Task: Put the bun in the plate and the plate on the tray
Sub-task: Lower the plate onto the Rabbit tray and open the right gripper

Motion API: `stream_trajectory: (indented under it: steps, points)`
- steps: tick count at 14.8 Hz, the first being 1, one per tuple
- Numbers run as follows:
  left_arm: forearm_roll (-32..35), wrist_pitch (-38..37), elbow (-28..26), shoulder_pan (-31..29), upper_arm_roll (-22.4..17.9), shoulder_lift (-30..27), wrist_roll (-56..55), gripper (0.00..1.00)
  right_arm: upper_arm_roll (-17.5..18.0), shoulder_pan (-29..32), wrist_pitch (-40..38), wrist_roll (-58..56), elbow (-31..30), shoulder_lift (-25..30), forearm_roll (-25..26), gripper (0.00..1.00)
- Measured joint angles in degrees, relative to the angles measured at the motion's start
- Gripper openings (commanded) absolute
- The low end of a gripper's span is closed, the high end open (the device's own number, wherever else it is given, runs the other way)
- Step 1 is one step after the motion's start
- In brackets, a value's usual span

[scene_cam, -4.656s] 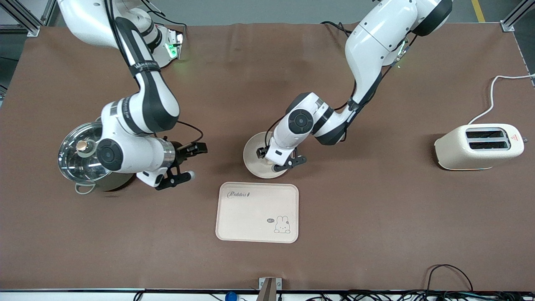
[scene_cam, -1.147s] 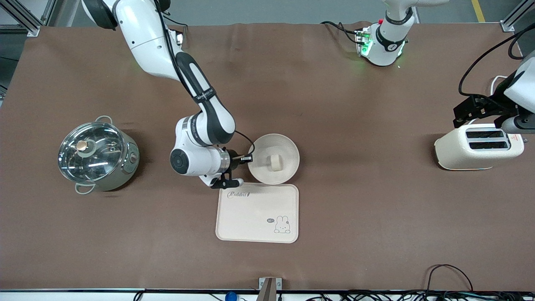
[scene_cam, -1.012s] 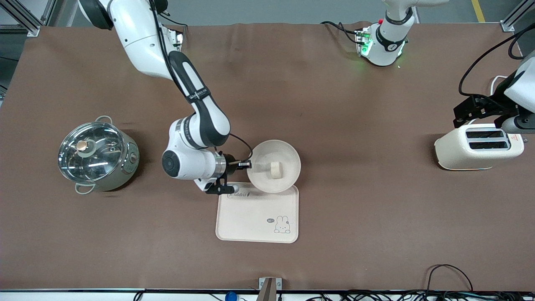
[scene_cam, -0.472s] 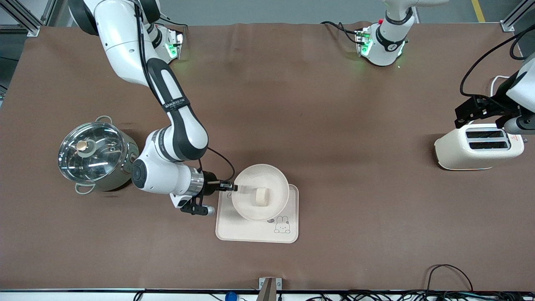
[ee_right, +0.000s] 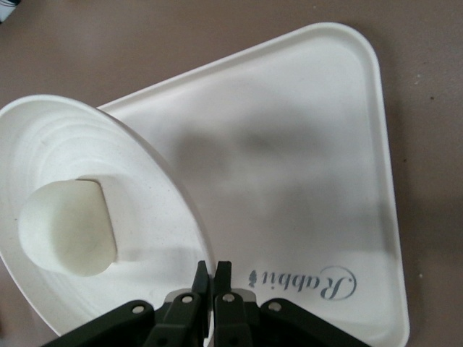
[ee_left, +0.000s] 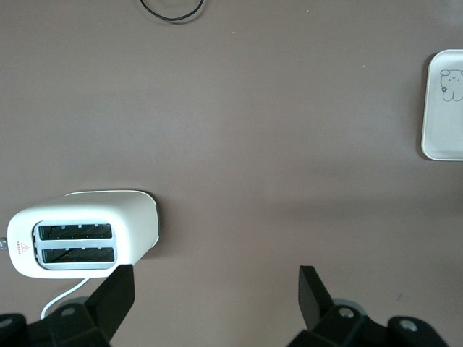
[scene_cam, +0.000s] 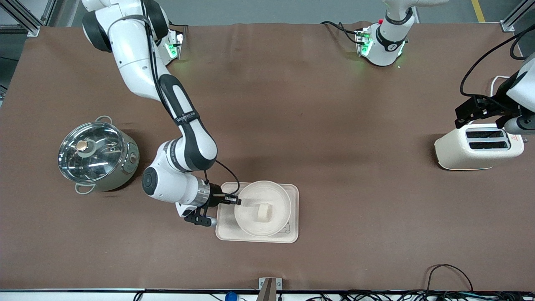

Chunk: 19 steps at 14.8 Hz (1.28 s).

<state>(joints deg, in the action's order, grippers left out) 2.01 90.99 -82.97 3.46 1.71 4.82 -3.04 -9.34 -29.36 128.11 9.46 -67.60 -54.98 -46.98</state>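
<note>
The round cream plate (scene_cam: 273, 198) is over the rectangular Rabbit tray (scene_cam: 292, 190), held by its rim at the side toward the right arm's end of the table. The small cream bun (scene_cam: 263, 212) lies in the plate. My right gripper (scene_cam: 236, 201) is shut on the plate's rim. In the right wrist view my right gripper (ee_right: 213, 269) pinches the rim, with the plate (ee_right: 152, 224), the bun (ee_right: 66, 227) and the tray (ee_right: 304, 181) in sight. My left gripper (scene_cam: 476, 112) is open and empty over the toaster; it shows open in the left wrist view (ee_left: 215, 289).
A cream two-slot toaster (scene_cam: 478, 146) stands at the left arm's end of the table, also in the left wrist view (ee_left: 83, 233). A steel pot with a glass lid (scene_cam: 97, 154) stands at the right arm's end. Cables (scene_cam: 449, 276) lie at the table's near edge.
My right gripper has carried the plate with the bun from the table beside the tray to over the tray. The left arm has moved up and over the toaster.
</note>
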Motion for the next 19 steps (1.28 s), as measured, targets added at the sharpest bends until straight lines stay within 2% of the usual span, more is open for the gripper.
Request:
stream_trajectory:
  steps: [8, 11, 12, 14, 15, 19]
  points:
    - [-0.97, 0.0, 0.0, -0.01, -0.01, 0.02, 0.02, 1.0, -0.32, 1.03, 0.97, 0.17, 1.38, -3.41, 0.06, 0.01]
    - [-2.46, 0.11, 0.0, -0.01, -0.01, 0.02, 0.02, 1.0, -0.29, 1.11, 0.87, 0.17, 1.38, -4.15, 0.09, 0.04]
    - [-2.52, 0.17, 0.0, -0.01, -0.01, 0.02, 0.02, 1.0, -0.26, 1.06, 0.71, 0.17, 1.38, -4.21, 0.12, 0.22]
    - [-2.52, 0.21, 0.0, -0.01, -0.01, 0.03, 0.02, 1.0, -0.26, 1.01, 0.03, 0.17, 1.49, -4.2, 0.81, 0.95]
    - [-2.55, 0.23, 0.0, -0.01, -0.01, 0.03, 0.02, 1.0, -0.26, 1.02, -0.62, 0.17, 1.67, -4.2, 1.57, 1.0]
    - [-2.84, 0.29, 0.0, -0.01, -0.01, 0.03, 0.02, 1.0, -0.32, 1.13, -4.08, 0.28, 3.12, -3.65, 7.18, 1.0]
